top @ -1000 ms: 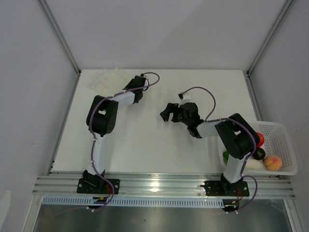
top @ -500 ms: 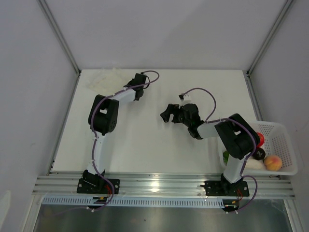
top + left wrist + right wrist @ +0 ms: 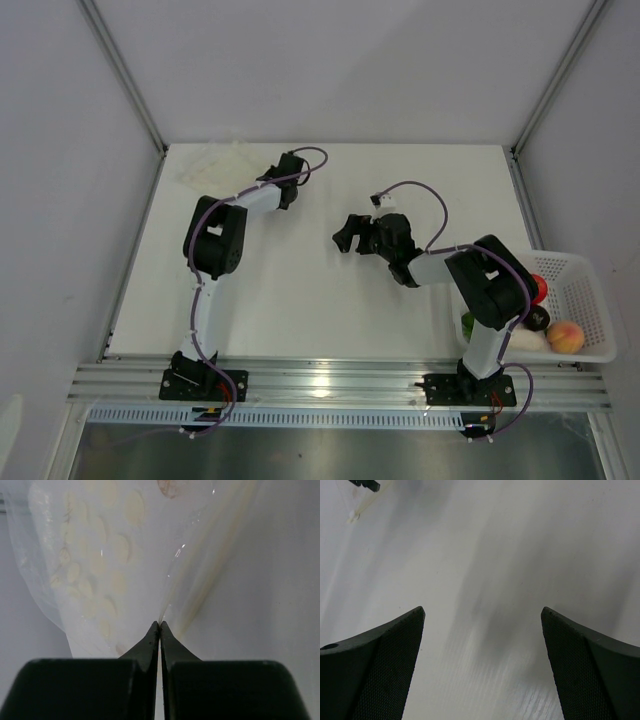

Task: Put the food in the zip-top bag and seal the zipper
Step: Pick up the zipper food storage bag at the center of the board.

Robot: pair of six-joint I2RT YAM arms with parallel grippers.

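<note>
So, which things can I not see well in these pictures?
1. Food: top view, partly hidden behind the right arm.
2. Bag: left wrist view, cut off by the top edge; zipper not clear in the see-through plastic.
3. Left gripper: shut on the bag; in the top view its tips hide under the wrist.

Clear crinkly zip-top bag [image 3: 212, 160] far-left corner; food [image 3: 565, 336] piled in basket [image 3: 588, 290].
</note>
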